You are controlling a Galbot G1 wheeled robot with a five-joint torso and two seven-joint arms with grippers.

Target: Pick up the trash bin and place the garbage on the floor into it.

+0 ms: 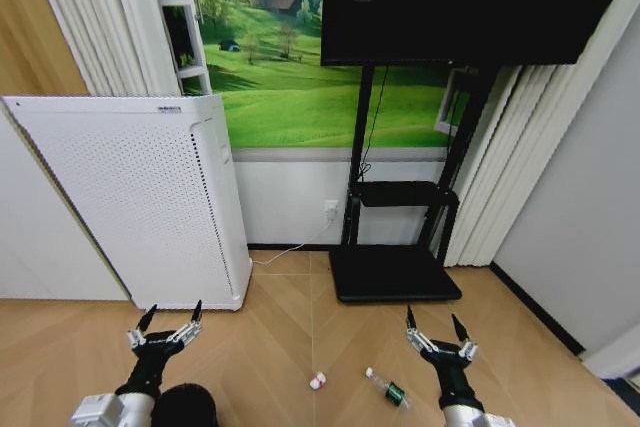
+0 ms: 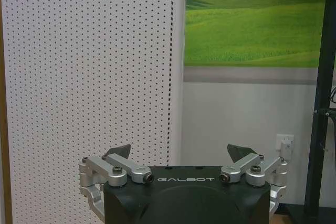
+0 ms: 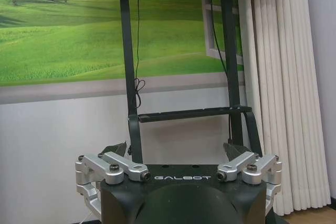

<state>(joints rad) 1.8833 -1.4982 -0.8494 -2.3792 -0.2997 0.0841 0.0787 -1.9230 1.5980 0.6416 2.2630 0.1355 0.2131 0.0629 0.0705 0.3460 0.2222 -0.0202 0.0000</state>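
— From the head view, what do you make of it?

— Both arms are held low and forward. The left gripper has its fingers spread wide and holds nothing, and just below it is the dark rounded top of the trash bin, beside the white perforated appliance. The right gripper is splayed and empty too. On the floor between them lie a small red-white item and a clear bottle with a green label.

— And the left wrist view?

— The left gripper gapes, facing the appliance panel and the wall, not the bin.

— The right wrist one?

— Same: the right gripper is parted, looking at the black TV stand.

— What might go wrong?

— I'd guess the bin's smooth rim could slip or tip on a poor grip. The bottle may roll if nudged.
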